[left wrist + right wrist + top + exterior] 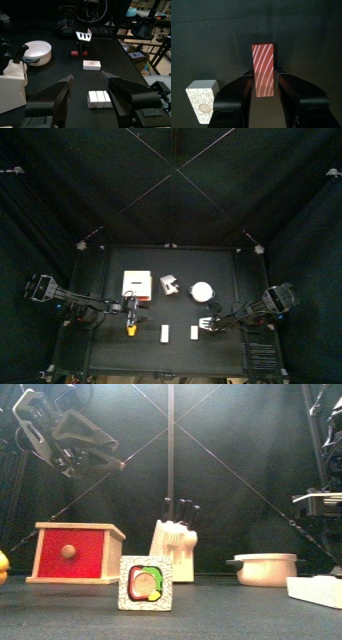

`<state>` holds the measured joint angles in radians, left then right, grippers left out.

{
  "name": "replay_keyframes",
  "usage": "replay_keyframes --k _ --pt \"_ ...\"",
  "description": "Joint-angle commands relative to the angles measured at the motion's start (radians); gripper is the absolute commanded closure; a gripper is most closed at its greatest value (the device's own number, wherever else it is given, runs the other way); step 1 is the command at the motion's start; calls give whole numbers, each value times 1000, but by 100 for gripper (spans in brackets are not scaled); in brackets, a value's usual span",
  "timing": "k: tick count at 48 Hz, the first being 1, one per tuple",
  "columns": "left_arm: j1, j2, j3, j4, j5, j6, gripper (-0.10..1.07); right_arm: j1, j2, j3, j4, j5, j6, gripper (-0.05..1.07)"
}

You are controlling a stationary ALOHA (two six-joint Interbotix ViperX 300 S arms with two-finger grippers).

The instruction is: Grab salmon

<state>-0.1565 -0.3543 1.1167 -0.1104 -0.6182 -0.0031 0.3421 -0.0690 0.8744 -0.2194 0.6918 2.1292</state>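
Pinkish-red, crossed by thin pale slanting stripes, the salmon (263, 67) is a flat, smooth bar with square corners and a faint gloss. It lies flat on the matte black table (211, 30). Its long axis runs straight out from the right gripper (264, 75), in line with the jaws: the near end sits between them and the far end points away from the wrist. The black, hard-looking jaws stand one on each long edge of that near end. They are set only a little wider than the bar, close against it, and the bar is not lifted.

Just beside the salmon, not touching it, lies a white speckled rectangular block. It has a grainy surface and a tan round spot in the middle of its top face, and its long axis runs nearly parallel to the salmon's.

From above, the right gripper (209, 320) is over the table's right front part, in front of the white round bowl (202, 290).

The left gripper (87, 76) hangs over the table with its fingers spread wide and holding nothing. A block of white narrow bars (100, 98) lies on the table beneath it.
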Motion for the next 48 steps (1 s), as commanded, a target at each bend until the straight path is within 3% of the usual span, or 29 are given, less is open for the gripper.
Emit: replay_keyframes --k 1,48 --pt "-2 0 -11 0 -5 2 12 2 11 -6 -8 -18 -2 32" --pt "-2 -5 -11 0 -5 0 12 6 -35 -74 -67 52 21 32"
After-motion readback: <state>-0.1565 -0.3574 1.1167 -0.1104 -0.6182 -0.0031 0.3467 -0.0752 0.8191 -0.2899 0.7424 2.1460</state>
